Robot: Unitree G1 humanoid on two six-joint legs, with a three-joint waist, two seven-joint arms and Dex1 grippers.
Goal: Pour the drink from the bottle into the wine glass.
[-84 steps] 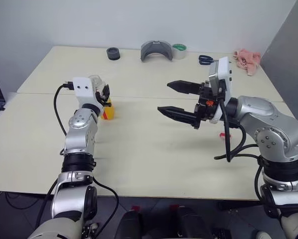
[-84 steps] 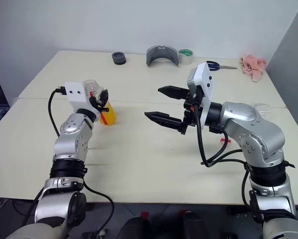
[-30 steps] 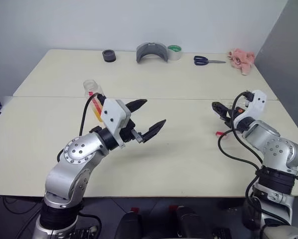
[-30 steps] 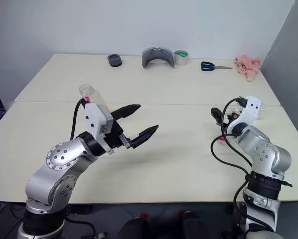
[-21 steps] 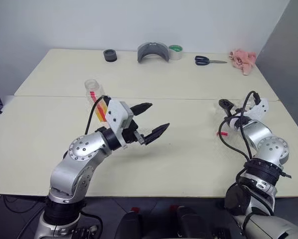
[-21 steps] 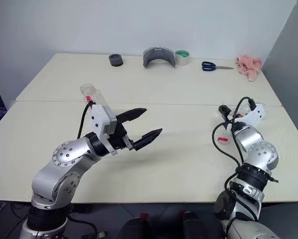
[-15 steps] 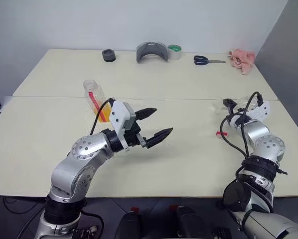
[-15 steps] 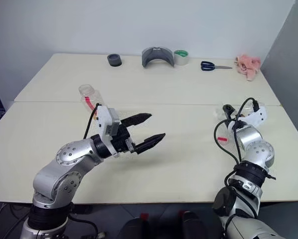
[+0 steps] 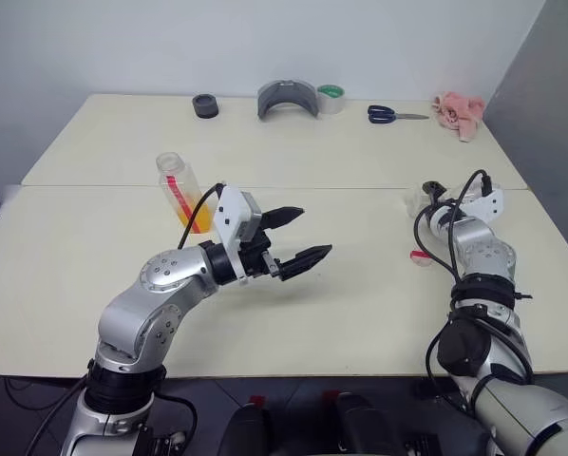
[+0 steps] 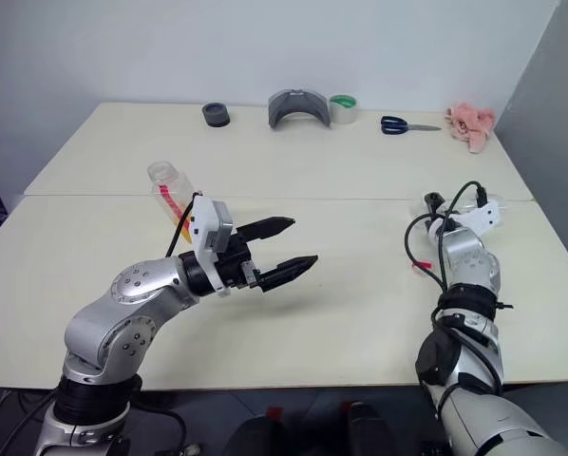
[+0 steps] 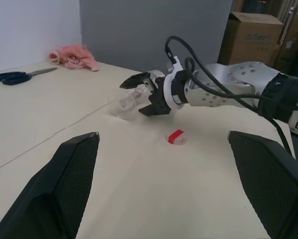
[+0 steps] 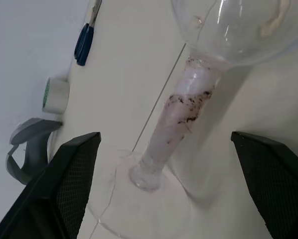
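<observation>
My right gripper (image 11: 145, 94) has reached forward, fingers spread around the clear wine glass (image 12: 189, 99)'s smudged stem; my left gripper (image 9: 298, 237) hovers, black jaws apart.

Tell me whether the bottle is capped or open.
Open. The bottle stands upright on the table with a bare clear mouth; a red cap lies apart near the wine glass.

Black roll (image 9: 205, 104), grey holder (image 9: 288, 98), green tape (image 9: 331, 98), scissors (image 9: 394, 115), pink cloth (image 9: 458, 104)
</observation>
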